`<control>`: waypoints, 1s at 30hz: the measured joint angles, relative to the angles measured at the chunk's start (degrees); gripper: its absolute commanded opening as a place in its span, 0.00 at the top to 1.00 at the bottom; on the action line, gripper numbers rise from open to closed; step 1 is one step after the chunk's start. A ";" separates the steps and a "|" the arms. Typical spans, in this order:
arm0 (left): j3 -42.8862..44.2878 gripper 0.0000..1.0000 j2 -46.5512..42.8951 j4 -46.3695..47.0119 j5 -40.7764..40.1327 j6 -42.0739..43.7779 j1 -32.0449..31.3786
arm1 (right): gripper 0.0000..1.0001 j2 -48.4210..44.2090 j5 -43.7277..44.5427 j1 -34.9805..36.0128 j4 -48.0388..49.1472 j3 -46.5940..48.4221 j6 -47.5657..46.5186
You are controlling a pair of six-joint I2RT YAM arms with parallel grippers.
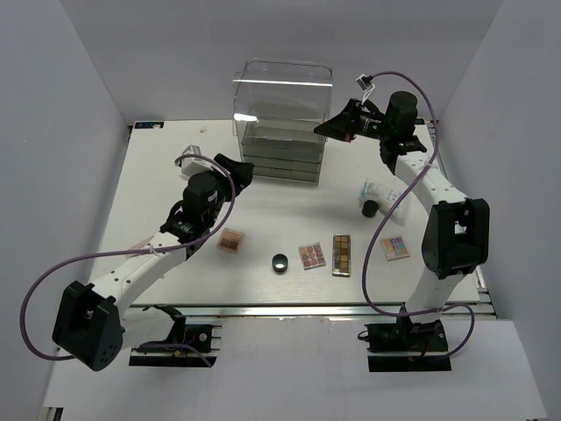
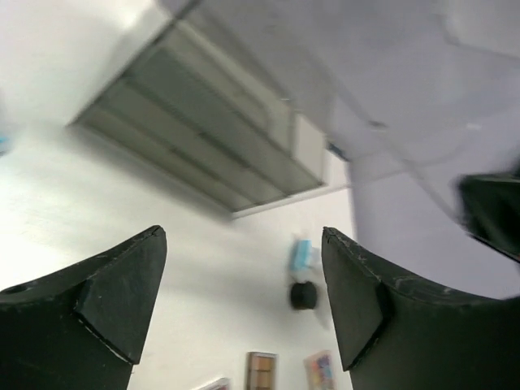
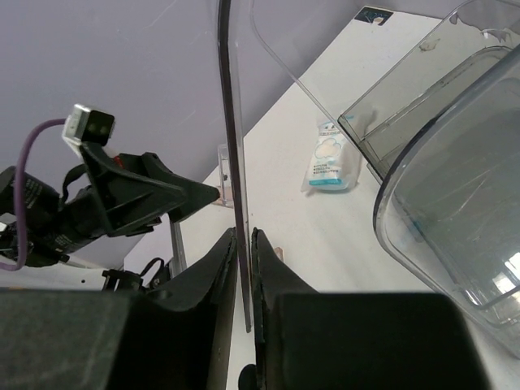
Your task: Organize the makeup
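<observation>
Right gripper (image 3: 245,237): fingers pressed together on a thin clear panel at the right side of the clear acrylic drawer box (image 1: 282,105), which stands far centre. Left gripper (image 2: 244,236): jaws spread, empty, just near-left of the box.

The makeup lies in a row nearer than both grippers:
- small brown square palette (image 1: 231,239), closest to the left arm
- round black pot (image 1: 280,262)
- pink palette (image 1: 312,255)
- long narrow palette (image 1: 342,254), long axis near-to-far
- multicoloured palette (image 1: 394,247)

A white blue-printed soft packet (image 1: 379,189) lies right of the box; its print is unreadable.
</observation>
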 measured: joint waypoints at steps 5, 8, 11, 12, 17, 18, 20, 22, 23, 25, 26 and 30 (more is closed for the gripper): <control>0.24 0.07 1.95 -8.92 -1.62 -0.39 4.11 | 0.86 0.00 -0.28 -0.31 0.09 0.00 0.00; 2.91 0.04 6.58 -14.64 0.90 -0.28 9.25 | 0.86 0.00 -0.37 -0.33 0.09 0.00 -0.04; 7.23 0.02 12.94 -19.50 4.44 1.11 14.60 | 0.87 0.00 -0.42 -0.33 0.07 -0.04 -0.07; 8.24 0.02 14.69 -20.37 5.18 1.86 15.82 | 0.86 0.00 -0.42 -0.33 0.07 -0.07 -0.11; 13.20 0.02 23.21 -24.63 7.69 6.67 18.62 | 0.87 0.00 -0.42 -0.33 -0.22 -0.09 -0.70; 14.51 0.02 25.05 -25.38 7.82 7.56 18.60 | 0.86 0.00 -0.42 -0.33 -0.22 -0.13 -0.76; 17.25 0.02 28.70 -26.40 7.72 9.25 18.62 | 0.86 0.00 -0.42 -0.33 -0.22 -0.26 -0.96; 20.17 0.02 32.00 -27.78 6.73 10.49 18.64 | 0.86 0.00 -0.44 -0.33 -0.26 -0.35 -1.16; 21.64 0.02 33.66 -28.44 6.03 10.95 18.67 | 0.86 0.00 -0.44 -0.35 -0.28 -0.37 -1.22; 24.00 0.02 36.33 -29.18 4.59 11.63 18.93 | 0.87 0.00 -0.42 -0.33 -0.26 -0.37 -1.31; 24.79 0.04 37.35 -29.16 3.76 12.00 19.17 | 0.86 0.00 -0.42 -0.33 -0.28 -0.37 -1.36; 27.12 0.10 40.00 -29.33 0.74 13.18 20.52 | 0.86 0.00 -0.42 -0.35 -0.26 -0.39 -1.33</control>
